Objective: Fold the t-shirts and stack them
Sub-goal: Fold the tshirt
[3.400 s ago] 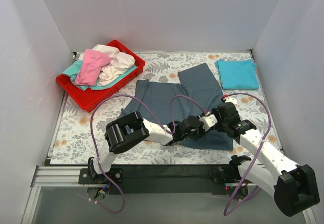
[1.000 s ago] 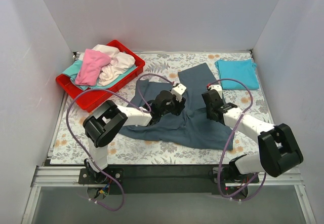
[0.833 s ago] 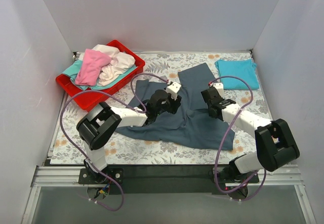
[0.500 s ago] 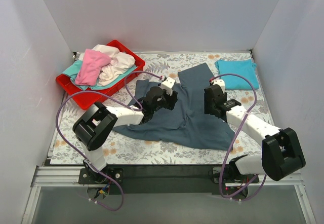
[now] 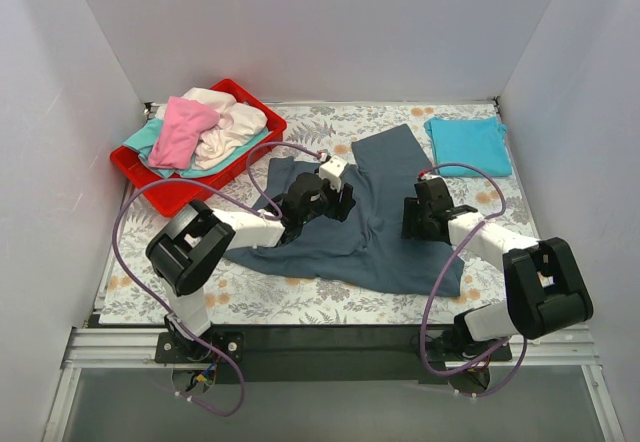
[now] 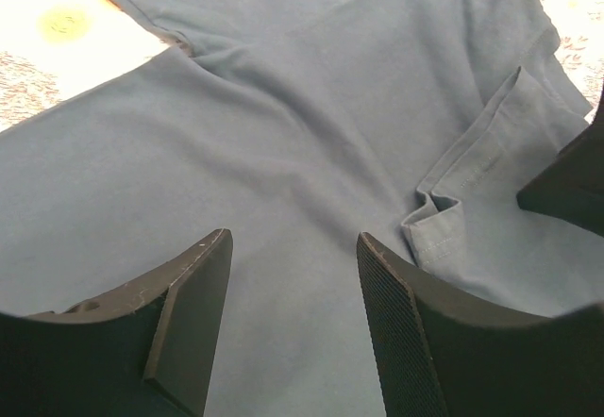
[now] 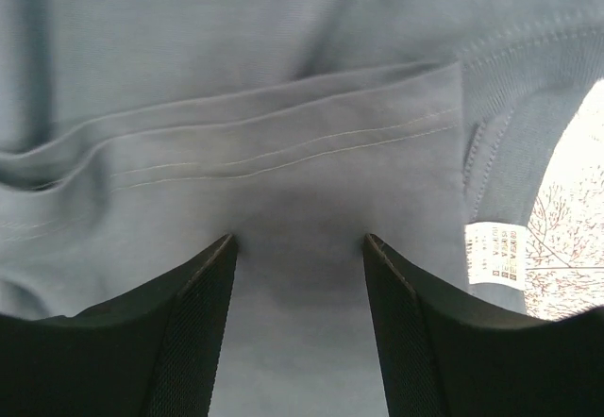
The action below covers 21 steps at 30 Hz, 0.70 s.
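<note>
The large slate grey-blue t-shirt (image 5: 370,247) lies spread out in the middle of the table. My left gripper (image 5: 338,202) hovers over its middle, open, with only flat cloth (image 6: 283,106) under its fingers (image 6: 193,294). My right gripper (image 5: 410,225) is open over the shirt's right side, its fingertips (image 7: 212,275) down on the cloth (image 7: 236,49) beside a stitched hem and a white label (image 7: 497,252). A folded turquoise t-shirt (image 5: 468,145) lies at the far right. Pink (image 5: 180,130), cream-white (image 5: 238,122) and teal (image 5: 150,144) t-shirts are heaped in the tray.
The red plastic tray (image 5: 190,190) stands at the far left on the floral table cover (image 5: 150,252). White walls close in the left, back and right sides. Purple cables loop over both arms. A rumpled hem fold (image 6: 453,209) lies near my left gripper, with the right arm's dark edge (image 6: 566,181) beside it.
The left arm has risen and moved left, away from the right arm. The right jaws closed, then opened again and let go of the cloth. The left jaws spread a little wider.
</note>
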Each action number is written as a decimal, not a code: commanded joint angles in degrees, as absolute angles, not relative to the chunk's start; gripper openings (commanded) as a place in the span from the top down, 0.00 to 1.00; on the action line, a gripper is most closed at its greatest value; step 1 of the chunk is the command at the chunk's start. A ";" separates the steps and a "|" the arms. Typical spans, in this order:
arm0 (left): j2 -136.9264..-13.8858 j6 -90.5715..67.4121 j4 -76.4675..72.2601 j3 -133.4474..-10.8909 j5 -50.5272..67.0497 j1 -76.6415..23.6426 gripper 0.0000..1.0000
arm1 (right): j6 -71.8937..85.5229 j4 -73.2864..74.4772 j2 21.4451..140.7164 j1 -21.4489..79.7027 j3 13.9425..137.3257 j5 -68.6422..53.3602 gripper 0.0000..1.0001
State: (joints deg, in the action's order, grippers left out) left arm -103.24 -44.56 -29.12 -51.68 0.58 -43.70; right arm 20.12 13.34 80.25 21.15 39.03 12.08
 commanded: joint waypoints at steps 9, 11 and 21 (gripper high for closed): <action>-105.64 -47.20 -33.84 -54.05 6.24 -47.54 0.43 | 25.93 8.44 79.99 11.52 30.86 4.40 0.42; -105.91 -47.55 -34.28 -53.79 6.68 -47.90 0.42 | 26.19 8.44 78.93 8.27 29.54 2.99 0.41; -104.07 -46.14 -33.13 -50.99 -2.11 -47.11 0.41 | 25.41 11.07 66.89 -2.19 24.26 2.90 0.34</action>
State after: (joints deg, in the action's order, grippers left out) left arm -106.39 -46.87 -33.06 -52.25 1.39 -47.81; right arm 26.37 3.55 67.55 -0.12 26.09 1.13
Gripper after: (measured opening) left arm 0.587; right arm 0.654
